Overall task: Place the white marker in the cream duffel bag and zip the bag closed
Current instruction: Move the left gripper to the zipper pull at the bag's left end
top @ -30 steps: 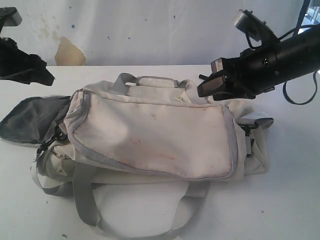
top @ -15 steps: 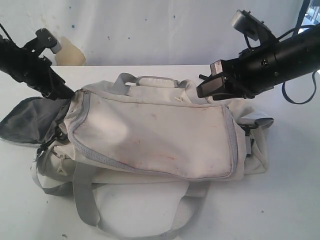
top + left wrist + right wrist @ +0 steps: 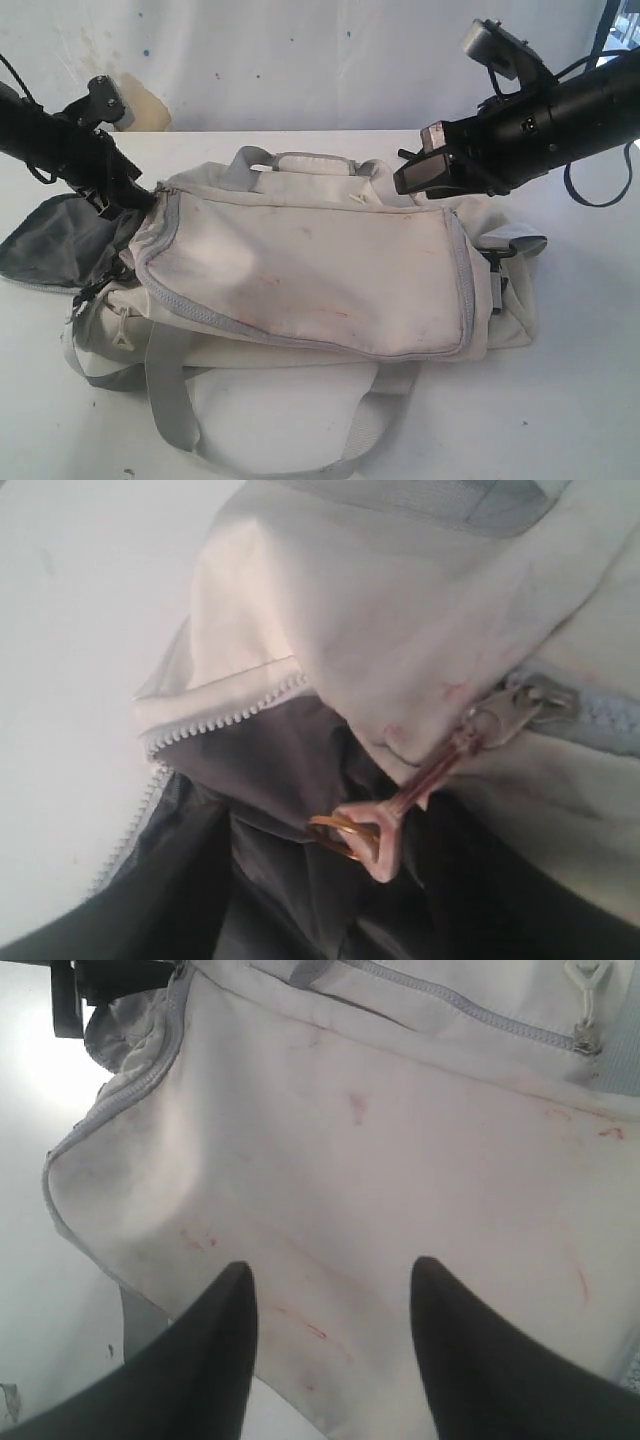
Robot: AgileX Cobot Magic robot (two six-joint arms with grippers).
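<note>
The cream duffel bag [image 3: 310, 270] lies on its side across the white table, its left end unzipped and showing dark grey lining [image 3: 60, 245]. My left gripper [image 3: 125, 195] is at that open end. In the left wrist view the zipper slider [image 3: 530, 695] and its pale pull tab [image 3: 385, 830] hang over the lining [image 3: 260, 780]; my own fingers show as dark blurs on either side of the tab. My right gripper [image 3: 418, 178] hovers over the bag's right end, open, its fingers [image 3: 235, 1305] wide apart above bare fabric [image 3: 400, 1110]. The white marker is out of view.
Grey webbing straps [image 3: 170, 400] loop out over the table [image 3: 580, 400] in front of the bag, and a carry handle [image 3: 300, 160] lies along its far side. A stained white wall [image 3: 300, 60] closes off the back.
My left arm has swung in from the far left edge to the bag's open left end. The right arm has hardly moved.
</note>
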